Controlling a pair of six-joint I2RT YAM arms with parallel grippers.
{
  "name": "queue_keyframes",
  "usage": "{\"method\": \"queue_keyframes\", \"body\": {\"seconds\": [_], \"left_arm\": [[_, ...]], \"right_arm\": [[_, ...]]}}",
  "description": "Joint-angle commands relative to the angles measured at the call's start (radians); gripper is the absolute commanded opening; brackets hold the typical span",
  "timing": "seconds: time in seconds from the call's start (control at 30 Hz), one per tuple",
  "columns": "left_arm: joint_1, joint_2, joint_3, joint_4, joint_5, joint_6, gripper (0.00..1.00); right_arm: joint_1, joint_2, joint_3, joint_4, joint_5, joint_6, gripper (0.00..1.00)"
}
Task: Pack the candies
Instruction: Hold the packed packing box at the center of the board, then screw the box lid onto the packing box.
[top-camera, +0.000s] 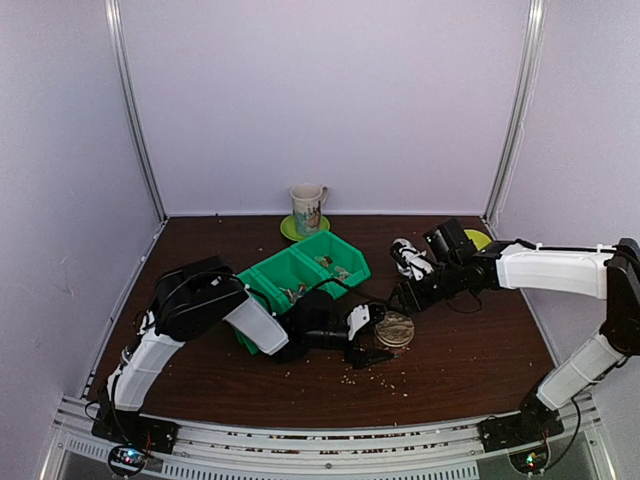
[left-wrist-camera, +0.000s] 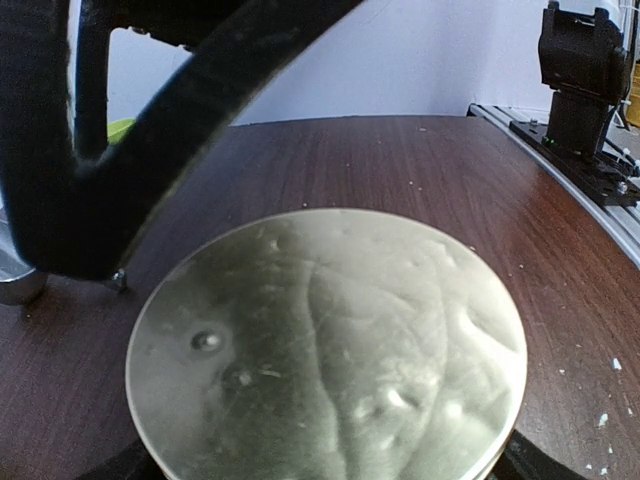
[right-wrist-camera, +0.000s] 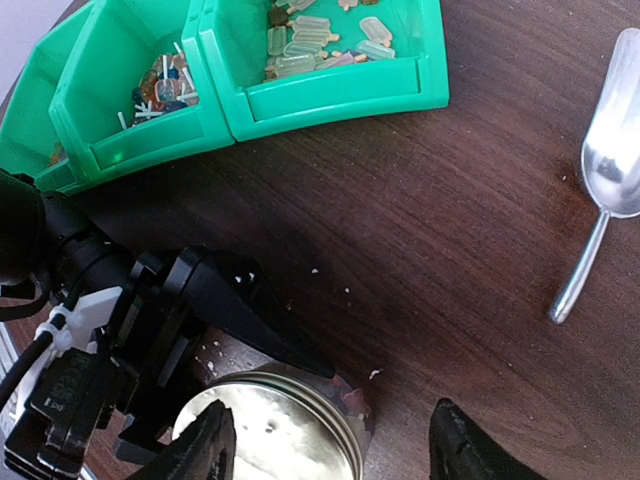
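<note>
A glass jar with a round tan metal lid (top-camera: 395, 328) stands on the table. The lid (left-wrist-camera: 330, 350) fills the lower middle of the left wrist view. My left gripper (top-camera: 372, 340) reaches in from the left, its black fingers (right-wrist-camera: 255, 320) lying along the jar's sides and gripping it. Just above the lid hangs my right gripper (right-wrist-camera: 325, 420), open: one fingertip is over the lid, the other is out past the jar's right side. Pinkish candies (right-wrist-camera: 352, 400) show through the glass under the lid. More candies (right-wrist-camera: 165, 85) lie in the green bins. Tiny bits (top-camera: 350, 378) are scattered by the jar.
Joined green bins (top-camera: 300, 268) stand behind the left arm. A metal scoop (right-wrist-camera: 612, 150) lies on the table to the right of them. A mug (top-camera: 308, 208) on a green saucer stands at the back wall. The right arm's base (left-wrist-camera: 580, 80) stands on the rail.
</note>
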Motion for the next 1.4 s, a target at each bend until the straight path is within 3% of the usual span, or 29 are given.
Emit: {"method": "queue_keyframes", "body": {"seconds": [0.0, 0.2, 0.63, 0.97, 1.37], "left_arm": [[-0.004, 0.049, -0.009, -0.027, -0.005, 0.029, 0.87], [-0.004, 0.051, -0.008, -0.032, -0.01, 0.029, 0.87], [-0.003, 0.053, -0.002, -0.049, -0.019, 0.031, 0.87], [-0.004, 0.054, 0.006, -0.065, -0.029, 0.031, 0.87], [-0.002, 0.058, 0.018, -0.085, -0.048, 0.032, 0.87]], "right_arm": [[-0.01, 0.026, -0.001, 0.058, -0.042, 0.023, 0.63], [-0.013, 0.039, -0.025, 0.083, -0.068, 0.028, 0.48], [-0.029, 0.013, -0.095, 0.099, -0.104, 0.024, 0.41], [-0.037, -0.005, -0.111, 0.096, -0.132, 0.025, 0.25], [-0.037, -0.062, -0.147, 0.059, -0.128, 0.032, 0.2]]}}
